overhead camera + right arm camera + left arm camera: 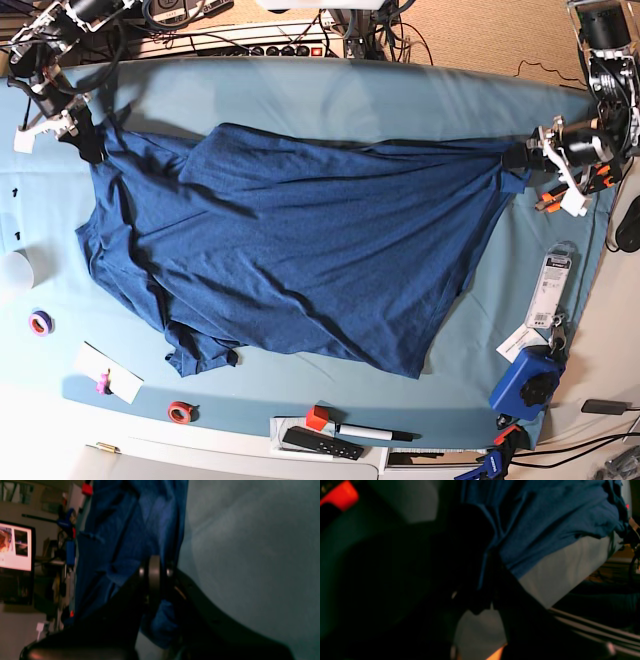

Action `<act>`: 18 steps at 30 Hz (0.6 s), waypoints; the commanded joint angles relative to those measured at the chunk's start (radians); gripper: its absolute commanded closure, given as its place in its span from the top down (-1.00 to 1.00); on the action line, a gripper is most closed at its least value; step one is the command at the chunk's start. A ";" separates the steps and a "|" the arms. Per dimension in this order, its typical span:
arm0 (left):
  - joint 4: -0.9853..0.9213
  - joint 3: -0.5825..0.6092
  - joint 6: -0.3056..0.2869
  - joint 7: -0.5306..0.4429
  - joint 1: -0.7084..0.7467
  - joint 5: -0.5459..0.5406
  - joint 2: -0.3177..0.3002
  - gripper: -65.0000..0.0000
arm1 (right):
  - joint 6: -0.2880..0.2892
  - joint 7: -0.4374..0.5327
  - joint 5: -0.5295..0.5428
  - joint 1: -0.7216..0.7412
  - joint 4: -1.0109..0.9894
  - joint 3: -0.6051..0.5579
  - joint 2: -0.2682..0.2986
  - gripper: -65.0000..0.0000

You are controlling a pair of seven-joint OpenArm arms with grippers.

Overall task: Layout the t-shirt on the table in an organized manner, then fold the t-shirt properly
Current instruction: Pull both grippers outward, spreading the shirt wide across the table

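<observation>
The dark navy t-shirt (300, 240) lies spread and wrinkled across the teal-covered table (330, 95), pulled taut between both grippers. On the base view's right, my left gripper (518, 158) is shut on a bunched edge of the shirt. The left wrist view shows its dark fingers (486, 580) pinching blue fabric (545, 517) above the table cloth (560, 572). At the far left corner my right gripper (92, 143) is shut on the shirt's other end. In the right wrist view the fabric (130, 517) runs between its closed fingers (160, 585), beside bare cloth (250, 555).
Along the left edge sit a white cup (12, 270), a purple tape roll (40, 322) and a white card (108, 372). Near the front lie a red tape roll (180, 411), a red block (318, 417) and a black remote (320, 443). A blue tool (528, 383) and a packet (550, 290) sit right.
</observation>
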 commanded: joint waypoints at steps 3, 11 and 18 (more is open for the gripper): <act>0.011 -0.004 0.000 0.044 0.021 -0.002 -0.026 -1.00 | 0.006 0.014 0.072 -0.028 0.013 0.006 0.045 -1.00; 0.081 -0.004 -0.011 0.068 0.088 -0.009 -0.034 -1.00 | 0.005 0.014 0.119 -0.100 0.019 0.039 0.096 -1.00; 0.133 -0.059 -0.011 0.069 0.153 -0.009 -0.039 -1.00 | 0.006 0.014 0.118 -0.132 0.019 0.050 0.124 -1.00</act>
